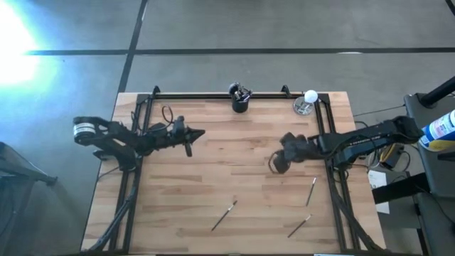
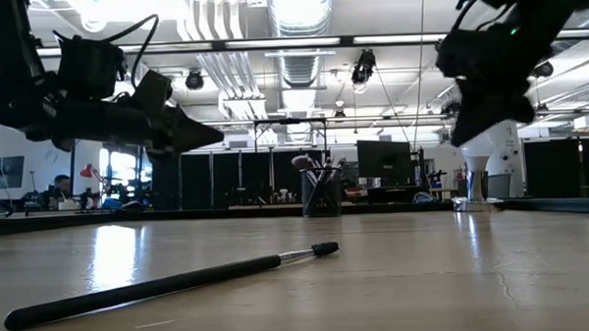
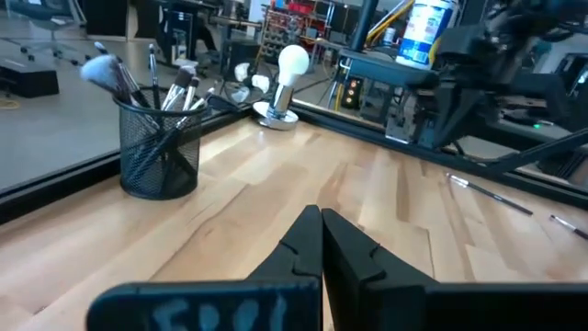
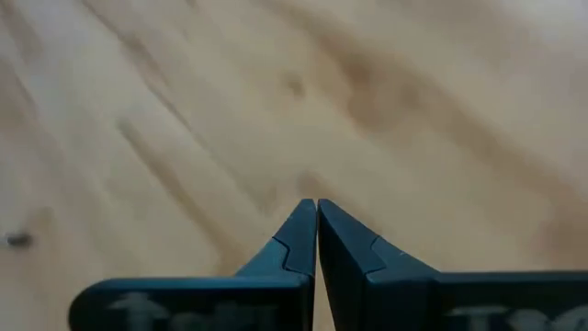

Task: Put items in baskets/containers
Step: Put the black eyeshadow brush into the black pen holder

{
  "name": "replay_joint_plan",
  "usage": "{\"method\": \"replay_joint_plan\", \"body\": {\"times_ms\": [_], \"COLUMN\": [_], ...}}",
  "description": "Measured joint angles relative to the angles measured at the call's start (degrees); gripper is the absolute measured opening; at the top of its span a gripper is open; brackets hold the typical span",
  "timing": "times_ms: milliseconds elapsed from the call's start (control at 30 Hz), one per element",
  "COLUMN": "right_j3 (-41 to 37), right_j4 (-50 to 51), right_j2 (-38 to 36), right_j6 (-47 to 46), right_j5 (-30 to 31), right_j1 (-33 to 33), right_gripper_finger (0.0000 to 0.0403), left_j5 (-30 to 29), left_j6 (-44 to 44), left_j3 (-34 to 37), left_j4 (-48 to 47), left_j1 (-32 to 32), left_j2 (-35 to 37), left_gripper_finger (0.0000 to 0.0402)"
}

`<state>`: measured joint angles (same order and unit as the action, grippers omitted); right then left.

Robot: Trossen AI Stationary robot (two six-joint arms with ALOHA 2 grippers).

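Observation:
A black mesh cup (image 1: 240, 102) stands at the table's far edge with several brushes upright in it; it also shows as the cup (image 3: 161, 147) and the cup (image 2: 322, 192). Three brushes lie flat on the near half of the wood: one brush (image 1: 224, 215), a second brush (image 1: 299, 226) and a third brush (image 1: 311, 190). My left gripper (image 1: 201, 133) is shut and empty, left of centre, raised and pointing right. My right gripper (image 1: 277, 165) is shut and empty, right of centre, pointing down at bare wood (image 4: 317, 204).
A white light bulb on a shiny metal stand sits at the far right corner. A black frame rail (image 1: 213, 94) runs along the far edge and down both sides. Bare wood lies between the grippers and the lying brushes.

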<state>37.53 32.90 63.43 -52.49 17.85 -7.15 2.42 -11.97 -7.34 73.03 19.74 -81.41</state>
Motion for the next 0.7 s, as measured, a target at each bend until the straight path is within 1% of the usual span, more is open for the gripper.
{"method": "replay_joint_plan", "body": {"times_ms": [100, 200, 267, 633, 700], "right_j3": [4.97, 7.29, 7.76, 8.55, 9.24], "right_j4": [10.74, 15.4, 15.28, 14.92, 14.92], "right_j2": [2.7, 5.22, 6.6, 11.28, 12.67], "right_j6": [-11.31, -22.43, -29.9, -72.26, -78.01], "right_j5": [-0.85, -5.16, -7.55, -11.67, -13.71], "right_j1": [-5.85, -11.7, -15.49, -33.38, -35.92], "right_gripper_finger": [0.0011, 0.0011, 0.0011, 0.0011, 0.0011], "left_j5": [0.02, 0.02, 0.02, 0.06, 0.07], "left_j6": [0.17, 1.27, 1.35, 1.07, 1.07], "left_j3": [0.03, 0.13, 0.14, 0.2, 0.2], "left_j4": [-0.38, -1.15, -1.45, -2.16, -2.14], "left_j1": [-0.48, -1.12, -1.58, -4.49, -4.56], "left_j2": [-0.08, -0.08, -0.08, -0.08, -0.08], "left_gripper_finger": [0.0, 0.0, 0.0, 0.0, 0.0]}}
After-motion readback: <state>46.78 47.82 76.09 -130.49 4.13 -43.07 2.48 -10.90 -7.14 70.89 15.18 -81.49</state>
